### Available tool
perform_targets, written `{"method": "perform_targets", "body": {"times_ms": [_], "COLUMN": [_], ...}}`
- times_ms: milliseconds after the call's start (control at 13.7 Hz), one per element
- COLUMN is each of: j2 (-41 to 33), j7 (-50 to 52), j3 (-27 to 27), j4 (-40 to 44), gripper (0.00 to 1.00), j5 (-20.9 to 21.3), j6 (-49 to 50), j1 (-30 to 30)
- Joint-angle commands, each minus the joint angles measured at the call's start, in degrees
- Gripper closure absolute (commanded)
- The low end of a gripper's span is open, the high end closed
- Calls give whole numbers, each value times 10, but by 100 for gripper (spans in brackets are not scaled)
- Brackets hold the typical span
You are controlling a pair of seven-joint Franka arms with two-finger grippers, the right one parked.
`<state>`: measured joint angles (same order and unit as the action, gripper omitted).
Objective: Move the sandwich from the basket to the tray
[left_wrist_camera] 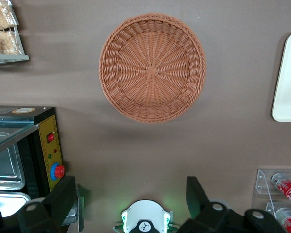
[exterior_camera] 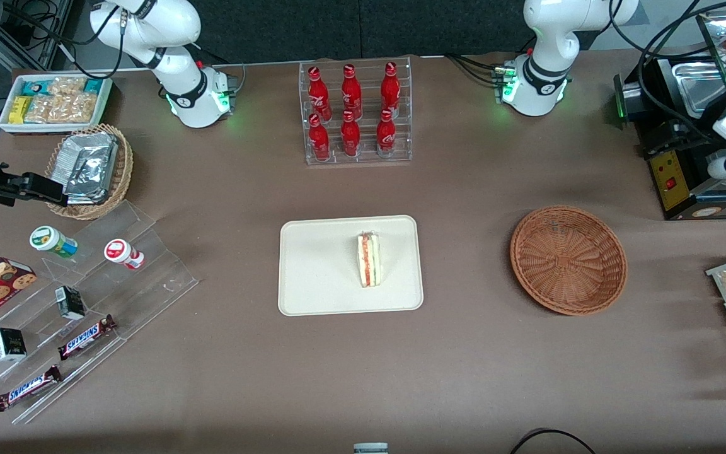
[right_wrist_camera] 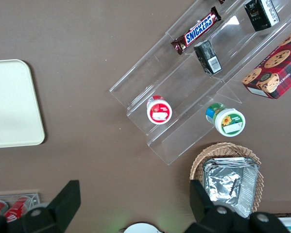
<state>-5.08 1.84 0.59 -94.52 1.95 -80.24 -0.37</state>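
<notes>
The sandwich point(exterior_camera: 370, 260) is on the tray point(exterior_camera: 312, 277), right in the middle of the front frame. It lies on the half of the tray nearer the working arm's end, with bare cream surface all round it. Its cut side faces the camera, showing a red-orange stripe and a pale green one between the white bread. The tray sits flat on the brown table.

Out toward the working arm's end, at about the same height in the frame and well apart from the tray, sits the basket point(exterior_camera: 568, 259). The wrist view looks straight down into it, and its woven bottom shows from rim to rim.

And the gripper point(left_wrist_camera: 129, 183) hangs high above the table, with its dark fingers point(left_wrist_camera: 62, 194) spread wide and brown tabletop between them. It is well clear of the basket and touches nothing.

In the upper middle of the front frame, farther from the camera than the tray, a clear rack point(exterior_camera: 355, 113) holds six red bottles upright. At the working arm's end a black machine point(exterior_camera: 672, 176) with a yellow panel stands by the frame's edge, farther from the camera than the basket
</notes>
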Motion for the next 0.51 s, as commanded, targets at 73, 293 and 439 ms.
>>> {"method": "perform_targets", "body": {"times_ms": [73, 293, 439], "j2": [-35, -13, -9], "j7": [-25, -18, -21], "j3": [-31, -32, -33], "j4": [-44, -25, -17], "gripper": [0, 0, 0], "j5": [-5, 2, -3], "j6": [-20, -20, -14], "j1": [-13, -47, -48]}}
